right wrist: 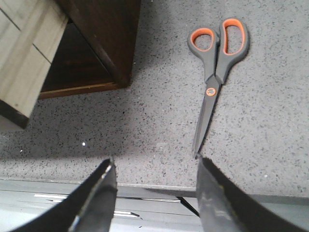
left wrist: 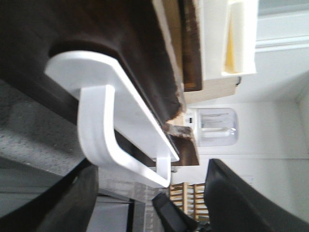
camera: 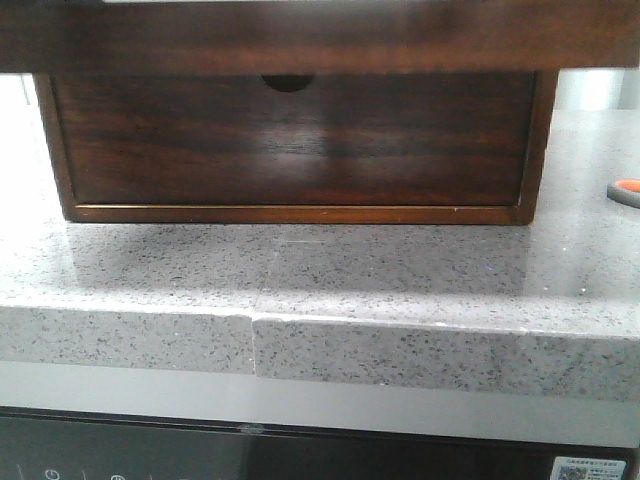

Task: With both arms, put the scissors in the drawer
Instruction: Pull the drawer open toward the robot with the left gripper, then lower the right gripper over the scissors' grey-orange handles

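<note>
A: Which step is in hand?
B: The drawer (left wrist: 120,58) appears pulled out; its white handle (left wrist: 104,140) is straddled by the open, empty left claw (left wrist: 149,203).
A: And next?
B: The scissors (right wrist: 217,72), lying on the table (right wrist: 270,135) just ahead of the open, empty right claw (right wrist: 154,188), must be grasped.

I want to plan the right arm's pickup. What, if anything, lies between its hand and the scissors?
Nothing visible does. In the right wrist view, the right hand is open over bare grey counter, and the scissors lie closed and flat just beyond its fingertips, clear of the wooden cabinet.

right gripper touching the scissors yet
Apart. The right wrist view shows the right gripper open, with bare counter between its fingertips and the scissors.
</note>
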